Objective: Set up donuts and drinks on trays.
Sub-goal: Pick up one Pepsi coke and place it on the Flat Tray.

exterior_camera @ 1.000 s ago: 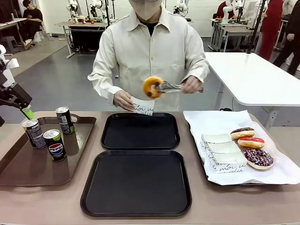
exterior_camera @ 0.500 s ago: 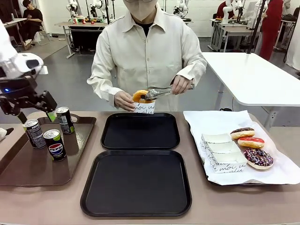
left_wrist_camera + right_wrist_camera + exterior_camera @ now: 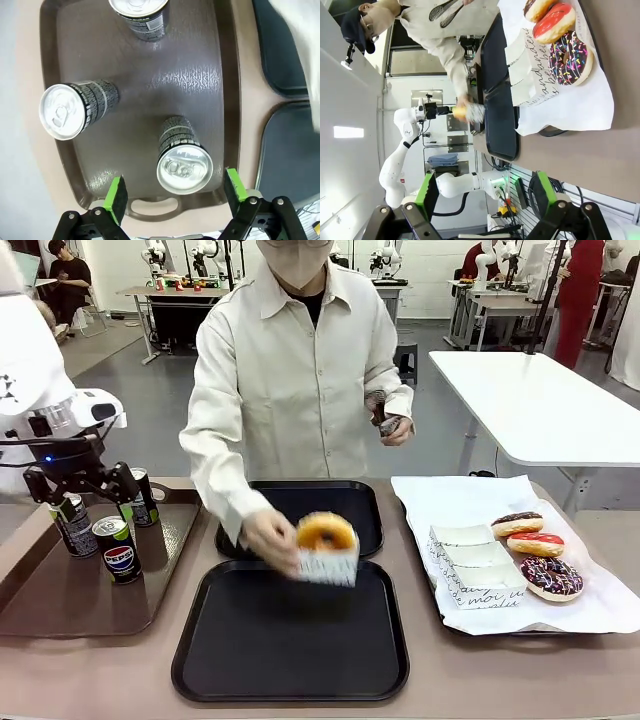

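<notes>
The person's hand (image 3: pixel 266 538) holds a yellow glazed donut (image 3: pixel 326 531) in its white paper boat (image 3: pixel 328 565), low over the far edge of the near black tray (image 3: pixel 290 640). Whether the boat is touching down, I can't tell. The far black tray (image 3: pixel 345 502) lies just behind, bare. The person's other hand (image 3: pixel 392 424) is up at chest height, gripping metal tongs (image 3: pixel 445 10).

Over on the left, the brown tray (image 3: pixel 60 605) carries three upright black drinks: the far can (image 3: pixel 140 498), the left can (image 3: pixel 74 525) and the near can (image 3: pixel 117 550), all standing apart. The left tool (image 3: pixel 85 488) hovers above the near can, spread wide and pinching nothing. From its wrist camera, that can's silver top (image 3: pixel 184 170) sits between the green pads (image 3: pixel 116 197), clear of both.

The right tool (image 3: pixel 485 192) is spread too, with nothing between its fingers. Its camera looks across the paper-lined tray (image 3: pixel 440 502) at the right end of the counter (image 3: pixel 100 675). On that paper a chocolate donut (image 3: pixel 516 523), a red-iced donut (image 3: pixel 535 543) and a sprinkled donut (image 3: pixel 551 576) line up far to near. The empty paper boats (image 3: pixel 470 560) lie just to their left.
</notes>
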Tool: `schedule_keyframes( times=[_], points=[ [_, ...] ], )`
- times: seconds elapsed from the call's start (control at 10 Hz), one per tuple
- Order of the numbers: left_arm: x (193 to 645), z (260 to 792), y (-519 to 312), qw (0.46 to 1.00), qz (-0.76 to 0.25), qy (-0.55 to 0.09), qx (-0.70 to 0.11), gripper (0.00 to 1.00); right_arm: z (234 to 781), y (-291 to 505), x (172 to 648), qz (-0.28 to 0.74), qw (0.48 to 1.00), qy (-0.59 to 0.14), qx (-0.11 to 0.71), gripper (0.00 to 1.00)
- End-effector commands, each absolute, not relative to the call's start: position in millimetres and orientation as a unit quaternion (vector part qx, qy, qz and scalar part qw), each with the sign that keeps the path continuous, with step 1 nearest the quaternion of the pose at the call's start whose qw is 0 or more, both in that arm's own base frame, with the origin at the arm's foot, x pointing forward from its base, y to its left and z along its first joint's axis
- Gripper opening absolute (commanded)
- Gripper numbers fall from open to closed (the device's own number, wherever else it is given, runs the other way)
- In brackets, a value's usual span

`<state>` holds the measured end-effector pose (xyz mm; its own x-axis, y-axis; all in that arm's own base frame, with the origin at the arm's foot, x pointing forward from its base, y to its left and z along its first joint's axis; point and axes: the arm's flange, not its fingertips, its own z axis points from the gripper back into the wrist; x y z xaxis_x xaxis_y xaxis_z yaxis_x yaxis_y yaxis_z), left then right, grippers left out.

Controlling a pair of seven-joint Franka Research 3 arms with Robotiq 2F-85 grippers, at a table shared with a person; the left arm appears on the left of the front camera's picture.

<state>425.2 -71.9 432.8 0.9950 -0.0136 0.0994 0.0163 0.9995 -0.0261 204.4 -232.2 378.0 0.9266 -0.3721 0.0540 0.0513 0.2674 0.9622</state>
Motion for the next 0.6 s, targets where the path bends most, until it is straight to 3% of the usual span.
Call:
schedule_keyframes(
  times=[0.0, 0.5],
  points=[
    [432.4, 421.8, -83.0, 0.998, 0.011, -0.054, -0.011, 1.00, 377.8, -231.7, 204.5, -0.129, 0.783, -0.141, 0.593, 1.00],
    [440.4, 396.2, -89.3, 0.999, 0.016, -0.040, 0.001, 1.00, 377.8, -231.7, 204.5, -0.129, 0.783, -0.141, 0.593, 1.00]
  ],
)
